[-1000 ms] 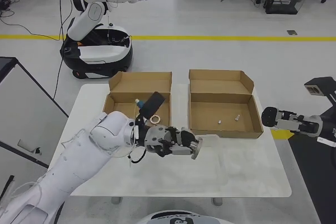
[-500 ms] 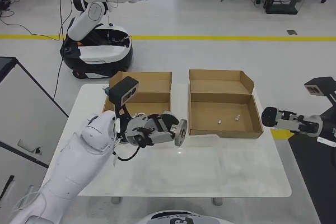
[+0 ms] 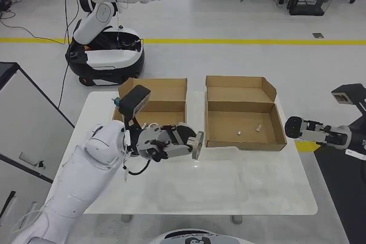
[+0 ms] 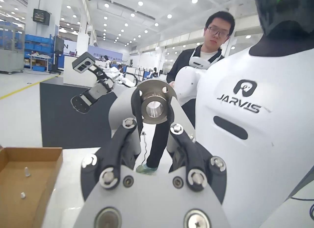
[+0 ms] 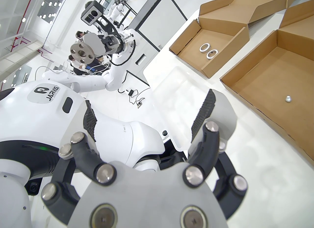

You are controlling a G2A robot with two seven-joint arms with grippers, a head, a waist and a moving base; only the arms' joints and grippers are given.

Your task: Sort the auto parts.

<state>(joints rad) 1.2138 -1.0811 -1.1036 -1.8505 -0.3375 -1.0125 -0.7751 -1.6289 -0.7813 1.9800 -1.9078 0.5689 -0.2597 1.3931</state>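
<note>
A round metal flange (image 3: 197, 146) with bolt holes hangs above the white table (image 3: 250, 183), near the gap between the two cardboard boxes. My left gripper (image 3: 189, 144) is shut on its hub. The left wrist view shows the flange (image 4: 154, 91) clamped between my left gripper's (image 4: 152, 116) fingers. My right gripper (image 3: 291, 127) stays off the table's right edge; in its own view the right gripper (image 5: 147, 118) is open and holds nothing. The left box (image 5: 191, 50) holds two white rings (image 5: 208, 51). Two small metal parts (image 3: 249, 129) lie in the right box (image 3: 241, 91).
The two open boxes stand side by side at the back of the table, flaps up. A black-sided cabinet (image 3: 12, 122) stands to the left of the table. Another robot's base (image 3: 107, 58) is parked behind it. The table's front half holds a shallow whitish tray.
My left gripper has carried the flange from the table's front middle back and leftward toward the boxes, then shifted only slightly. The right arm has not moved.
</note>
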